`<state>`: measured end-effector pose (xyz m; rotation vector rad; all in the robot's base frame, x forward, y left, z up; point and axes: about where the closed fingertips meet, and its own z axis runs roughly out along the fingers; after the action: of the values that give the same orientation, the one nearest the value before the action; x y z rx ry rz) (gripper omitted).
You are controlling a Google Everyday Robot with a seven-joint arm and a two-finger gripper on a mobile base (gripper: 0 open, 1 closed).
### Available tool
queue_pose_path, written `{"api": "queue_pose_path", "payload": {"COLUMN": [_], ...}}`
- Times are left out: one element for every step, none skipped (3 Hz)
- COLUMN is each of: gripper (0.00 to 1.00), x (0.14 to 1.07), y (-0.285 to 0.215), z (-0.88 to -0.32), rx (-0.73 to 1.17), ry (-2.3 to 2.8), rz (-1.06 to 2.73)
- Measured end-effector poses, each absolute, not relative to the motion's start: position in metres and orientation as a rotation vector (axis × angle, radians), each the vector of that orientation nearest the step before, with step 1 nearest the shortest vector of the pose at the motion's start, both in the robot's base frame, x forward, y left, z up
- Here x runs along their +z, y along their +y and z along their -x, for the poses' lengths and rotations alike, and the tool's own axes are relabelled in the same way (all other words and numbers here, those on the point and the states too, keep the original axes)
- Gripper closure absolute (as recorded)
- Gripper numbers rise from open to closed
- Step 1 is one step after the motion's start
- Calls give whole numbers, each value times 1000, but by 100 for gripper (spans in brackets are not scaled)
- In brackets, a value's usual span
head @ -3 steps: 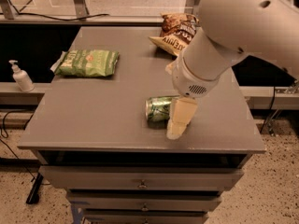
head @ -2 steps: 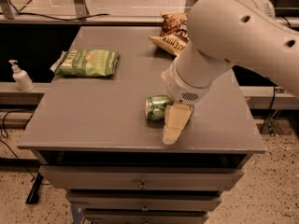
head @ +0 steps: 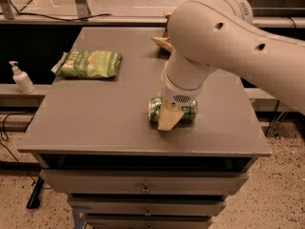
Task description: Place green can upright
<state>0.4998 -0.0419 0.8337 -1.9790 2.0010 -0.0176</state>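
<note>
**Can lies on its side right under your gripper, near the front edge**

Your gripper (head: 169, 118) is down at the surface (head: 105, 113), directly over the middle of the green can (head: 155, 110), with its pale tip showing in front of the can's body. The wrist hides the contact, so you cannot tell whether the gripper is apart, together or clamped on the can. Treat the hold as unconfirmed.

The green can rests on its side, a little right of centre and close to the front edge. Its long axis runs left to right across the view, roughly parallel to that edge, and one end peeks out on each side of the gripper. With the gripper straddling the middle, standing the can up likely means swinging one end up through a quarter turn along that left-right line.

Mind your room. The front edge is near, so a slip towards you could roll the can off. To the left lies a broad bare stretch of surface, the better place to set it down. The green snack bag (head: 90, 63) sits well apart at the back left. The brown snack bag (head: 161, 42) is behind the arm, mostly hidden.
</note>
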Motion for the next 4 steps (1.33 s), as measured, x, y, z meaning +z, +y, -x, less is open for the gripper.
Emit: {"api": "queue_pose_path", "payload": {"gripper": [64, 87, 100, 100], "x": [841, 857, 878, 896], "y": [-35, -33, -48, -67], "z": [-514, -527, -547, -555], "rx": [-69, -68, 39, 237], "ry": [2035, 2062, 2049, 1989], "rz": [2002, 1995, 1894, 1759]}}
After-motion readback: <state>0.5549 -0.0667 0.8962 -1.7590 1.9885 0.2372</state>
